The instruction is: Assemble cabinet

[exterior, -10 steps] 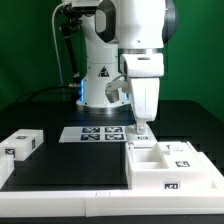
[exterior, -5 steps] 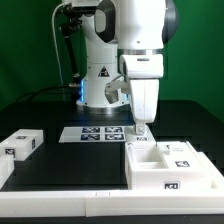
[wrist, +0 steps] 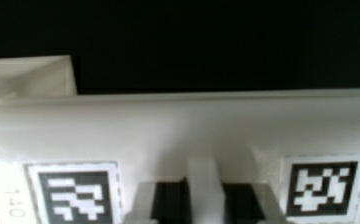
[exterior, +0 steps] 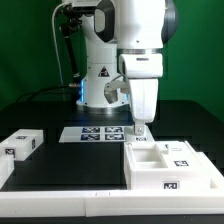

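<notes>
two black-and-white square tags [wrist: 74, 195] show close up in the wrist view on a white wall. beside one runs small print that looks like "140", too blurred to be sure. in the exterior view the cabinet [exterior: 150, 172] sits on the black table [exterior: 60, 160] toward the exterior view's right. the gripper [exterior: 140, 127] hangs at its far wall, and i cannot tell whether its fingers are spread or pinched. one drawer block [exterior: 22, 143] lies well apart at the exterior view's left, with the marker board [exterior: 100, 133] between them, farther back. a warning triangle [exterior: 100, 72] marks the robot base.
</notes>
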